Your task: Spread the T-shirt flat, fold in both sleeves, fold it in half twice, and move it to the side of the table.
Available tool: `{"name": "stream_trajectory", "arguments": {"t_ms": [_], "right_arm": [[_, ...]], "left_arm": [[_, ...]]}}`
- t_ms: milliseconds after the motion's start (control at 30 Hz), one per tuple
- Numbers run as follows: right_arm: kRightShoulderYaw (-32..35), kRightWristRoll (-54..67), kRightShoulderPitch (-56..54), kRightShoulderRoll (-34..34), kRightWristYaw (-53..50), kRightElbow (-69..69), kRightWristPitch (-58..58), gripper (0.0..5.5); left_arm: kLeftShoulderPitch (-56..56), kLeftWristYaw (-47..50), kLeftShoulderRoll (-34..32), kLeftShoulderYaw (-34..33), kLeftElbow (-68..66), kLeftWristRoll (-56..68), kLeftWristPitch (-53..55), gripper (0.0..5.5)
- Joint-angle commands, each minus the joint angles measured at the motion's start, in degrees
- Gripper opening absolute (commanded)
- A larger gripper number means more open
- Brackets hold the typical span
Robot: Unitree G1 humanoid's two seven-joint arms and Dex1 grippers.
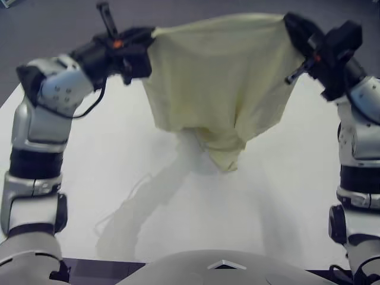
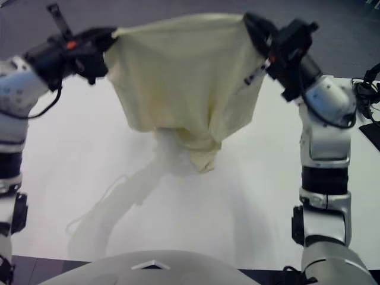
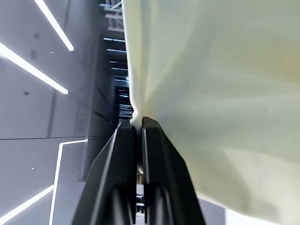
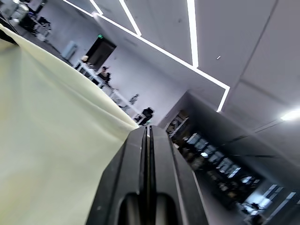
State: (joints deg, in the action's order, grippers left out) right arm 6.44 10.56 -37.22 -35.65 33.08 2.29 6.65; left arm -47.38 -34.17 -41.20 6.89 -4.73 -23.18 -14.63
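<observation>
A: What do the grippers have?
B: The left gripper point(image 3: 138, 123) and right gripper point(image 4: 147, 130) are each clenched on an upper corner of the pale yellow T-shirt point(image 1: 219, 83), holding it stretched in the air toward the white table's point(image 1: 285, 196) far edge.
A: Progress?
B: Early, I judge: not spread flat yet; sleeves, both halvings and the move aside remain.

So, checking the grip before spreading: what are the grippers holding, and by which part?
Both hold the T-shirt, hung over the table: left gripper pinches one end of its top edge, right gripper the other end.
</observation>
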Motion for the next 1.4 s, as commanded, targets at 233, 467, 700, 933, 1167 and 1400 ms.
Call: {"name": "stream_trajectory", "arguments": {"t_ms": [233, 467, 700, 933, 1167, 1400], "right_arm": [[-0.5, -7.6, -27.6, -3.2, 0.2, 31.7, 12.2, 0.0], [0.3, -6.4, -30.0, -4.1, 1.9, 28.1, 12.9, 0.0], [0.7, -6.5, -31.9, -5.9, 2.6, 28.8, 12.4, 0.0], [0.6, 0.8, -2.2, -7.8, 12.2, 5.6, 4.8, 0.0], [4.5, 10.2, 23.8, -9.6, 17.3, -17.5, -4.9, 0.0], [8.8, 22.6, 46.5, -12.3, 30.8, -30.5, -8.5, 0.0]], "left_arm": [[-29.8, 5.4, 5.6, 7.4, -32.8, -6.6, -5.1, 0.02], [-30.7, -4.0, 4.1, 2.6, -29.7, 4.5, -3.5, 0.02], [-30.9, -6.1, 1.8, -0.2, -24.8, 7.5, -0.3, 0.02], [2.2, -20.4, -6.3, -0.3, 9.6, 17.7, 6.8, 0.02], [36.2, -22.9, -11.2, -8.4, 35.2, 22.6, 13.9, 0.02], [55.8, -26.4, -13.0, -20.0, 51.9, 30.1, 18.5, 0.02]]}}
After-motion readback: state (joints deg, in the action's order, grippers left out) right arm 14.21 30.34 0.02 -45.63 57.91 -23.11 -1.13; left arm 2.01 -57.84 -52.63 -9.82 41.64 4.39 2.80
